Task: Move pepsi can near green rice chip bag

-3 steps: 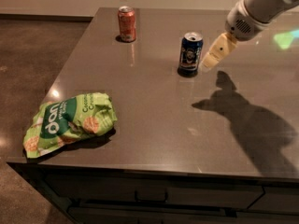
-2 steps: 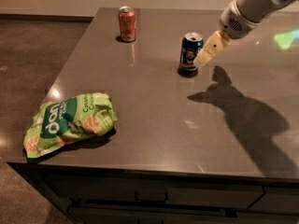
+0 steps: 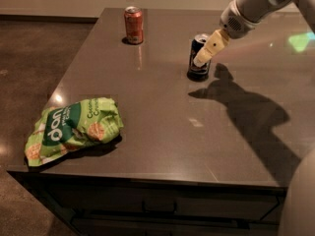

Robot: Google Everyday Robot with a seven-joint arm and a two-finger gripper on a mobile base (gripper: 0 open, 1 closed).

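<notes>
The claw (image 3: 200, 60) reaches down from the upper right to the upper side of the pepsi can (image 3: 199, 72); it is spread, not pinching. The can stands upright at the worktop's (image 3: 162, 117) far middle. An orange-red can (image 3: 133, 25) stands further left, and the green rice chip bag (image 3: 74, 129) lies well apart at the near-left corner.

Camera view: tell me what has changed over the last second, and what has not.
The gripper moved left from beside the pepsi can and now overlaps its upper part in view; it does not have hold of it. The pepsi can, the orange can and the chip bag stayed where they were on the table.
</notes>
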